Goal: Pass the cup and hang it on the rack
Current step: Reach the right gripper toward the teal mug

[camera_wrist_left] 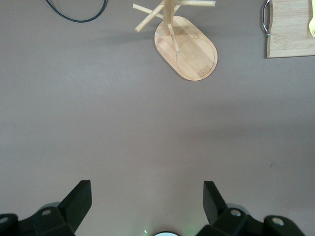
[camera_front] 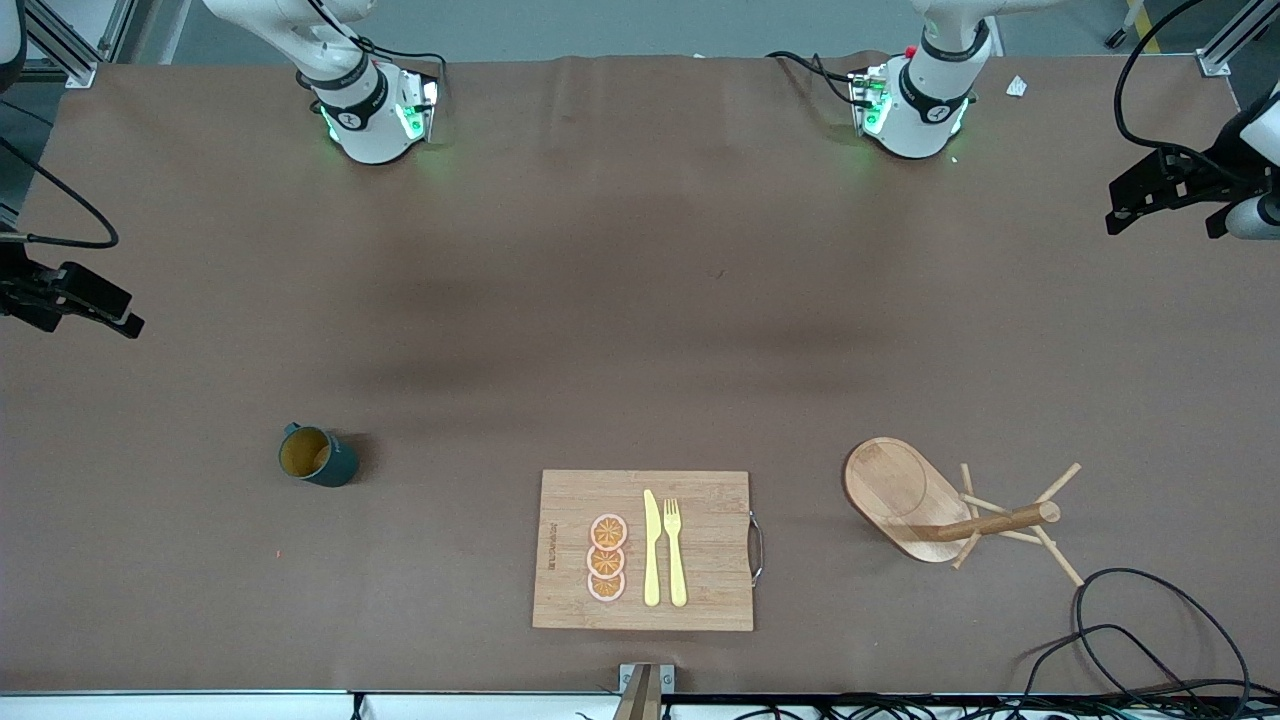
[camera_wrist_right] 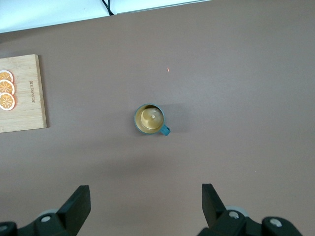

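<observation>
Two hands waited high over the tabletop point(camera_front: 640, 300), both spread wide and holding nothing; the left hand point(camera_wrist_left: 146, 204) hung at its arm's end, the right hand point(camera_wrist_right: 145, 204) at the other; the cup point(camera_front: 317, 456) stood upright on the tabletop toward the right arm's end, well apart from the cutting board point(camera_front: 700, 540); the rack point(camera_front: 950, 505) stood toward the left arm's end, near the board; orange slices point(camera_front: 607, 558), a knife point(camera_front: 651, 548) and a fork point(camera_front: 675, 550) lay on the board
</observation>
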You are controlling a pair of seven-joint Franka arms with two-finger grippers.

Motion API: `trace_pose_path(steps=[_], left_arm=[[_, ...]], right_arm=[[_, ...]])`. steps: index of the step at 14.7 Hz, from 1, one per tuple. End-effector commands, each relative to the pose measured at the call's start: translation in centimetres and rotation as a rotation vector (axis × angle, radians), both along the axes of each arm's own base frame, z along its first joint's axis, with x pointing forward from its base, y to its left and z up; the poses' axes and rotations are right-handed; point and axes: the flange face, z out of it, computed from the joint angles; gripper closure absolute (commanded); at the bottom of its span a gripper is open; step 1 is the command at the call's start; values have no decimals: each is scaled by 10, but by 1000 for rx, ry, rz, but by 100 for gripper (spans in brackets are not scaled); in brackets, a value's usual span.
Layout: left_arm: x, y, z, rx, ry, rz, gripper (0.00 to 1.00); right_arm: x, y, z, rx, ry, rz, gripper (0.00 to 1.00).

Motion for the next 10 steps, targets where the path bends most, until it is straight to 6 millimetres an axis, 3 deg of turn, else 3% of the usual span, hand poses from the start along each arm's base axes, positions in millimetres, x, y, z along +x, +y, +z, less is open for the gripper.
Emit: trace_pose_path(steps=[1, 4, 6, 8, 10], left_arm=[[0, -4, 3, -18, 3, -9, 0], [4, -4, 0, -11, 5, -13, 0], [4, -1, 3, -14, 1, -2, 0], [3, 1, 2, -17, 2, 3, 0], [3, 1, 2, -16, 4, 7, 0]], right_arm=[[-8, -5, 6, -2, -4, -9, 0], [-8, -14, 3, 0, 2, -26, 0], [-2, -2, -10, 2, 24, -15, 0], [23, 23, -60, 11, 91, 18, 0], [46, 28, -118, 8, 136, 20, 0]])
